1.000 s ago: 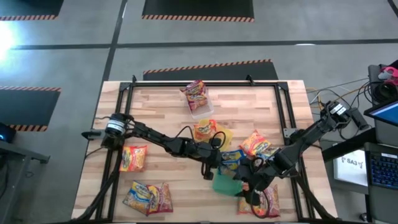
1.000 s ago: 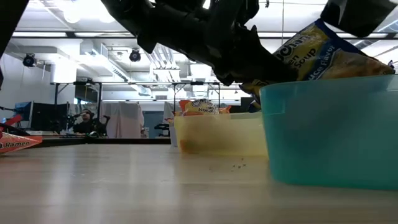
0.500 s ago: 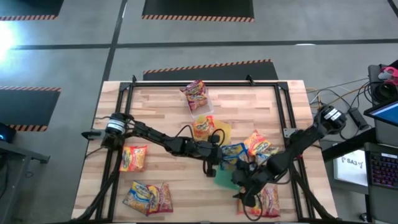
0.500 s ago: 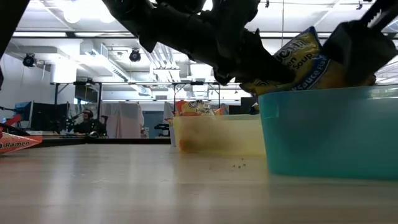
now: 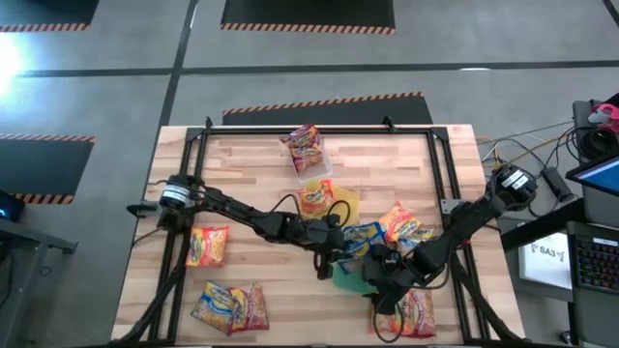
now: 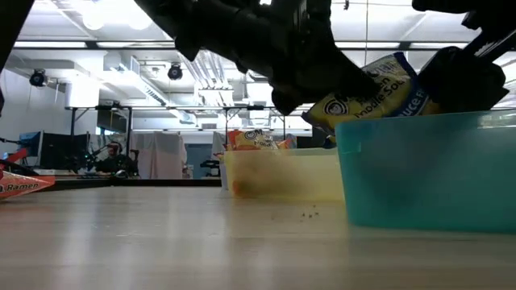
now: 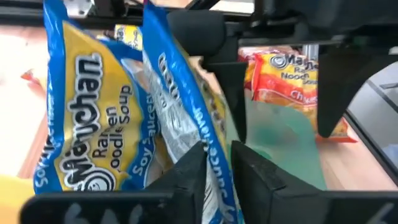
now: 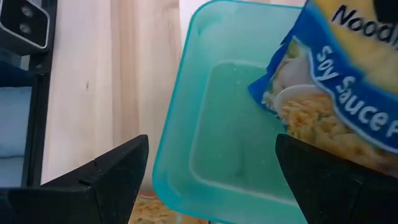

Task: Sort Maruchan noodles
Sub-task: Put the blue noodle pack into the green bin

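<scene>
Blue packet (image 6: 379, 89) now lower into green tray (image 6: 427, 173).

The green tray (image 5: 350, 280) is mostly hidden under both arms in the high view. The blue packet (image 8: 348, 87) is cut off by the right wrist picture's edge.

Bright, even overhead light from ceiling strips (image 6: 105, 20) in the low view; arms silhouetted black; near surface (image 6: 161, 242) soft; left wrist view blurred.
</scene>
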Available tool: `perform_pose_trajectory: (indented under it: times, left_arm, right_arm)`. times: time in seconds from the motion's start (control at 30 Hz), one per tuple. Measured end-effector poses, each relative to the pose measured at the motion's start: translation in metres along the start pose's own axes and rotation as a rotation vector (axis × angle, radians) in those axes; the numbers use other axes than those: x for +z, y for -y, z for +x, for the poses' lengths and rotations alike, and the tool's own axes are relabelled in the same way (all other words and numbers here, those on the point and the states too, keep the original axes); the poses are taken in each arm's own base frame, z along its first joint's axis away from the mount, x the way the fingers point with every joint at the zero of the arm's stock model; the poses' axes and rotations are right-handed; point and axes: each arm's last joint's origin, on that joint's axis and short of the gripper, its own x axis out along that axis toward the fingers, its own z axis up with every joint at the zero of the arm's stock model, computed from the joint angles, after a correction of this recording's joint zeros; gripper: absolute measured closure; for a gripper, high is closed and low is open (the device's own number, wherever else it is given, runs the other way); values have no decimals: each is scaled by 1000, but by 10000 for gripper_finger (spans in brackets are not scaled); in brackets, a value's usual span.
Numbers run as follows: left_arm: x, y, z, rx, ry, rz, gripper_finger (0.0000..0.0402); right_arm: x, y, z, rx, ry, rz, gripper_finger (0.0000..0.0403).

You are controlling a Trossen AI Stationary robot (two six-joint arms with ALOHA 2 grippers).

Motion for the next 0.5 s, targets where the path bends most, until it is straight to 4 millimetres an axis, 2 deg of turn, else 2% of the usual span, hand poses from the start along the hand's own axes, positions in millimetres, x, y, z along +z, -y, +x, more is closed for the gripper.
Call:
perform_pose_trajectory:
  times: [0.2,0.27,0.37,0.5]
  left_arm:
    - [7,1,-7,-7,8,3,303]
    - [6,3,-8,-67,-20,-16,294]
    - [3,8,-10,-150,-75,-66,286]
    - [-1,11,-10,-132,-113,-69,286]
  right_arm:
    - [-1,2,0,-38,7,-3,62]
    - [-1,3,0,-45,7,-3,62]
    - [-1,3,0,-58,15,-6,62]
    - [-1,6,0,-106,23,-9,62]
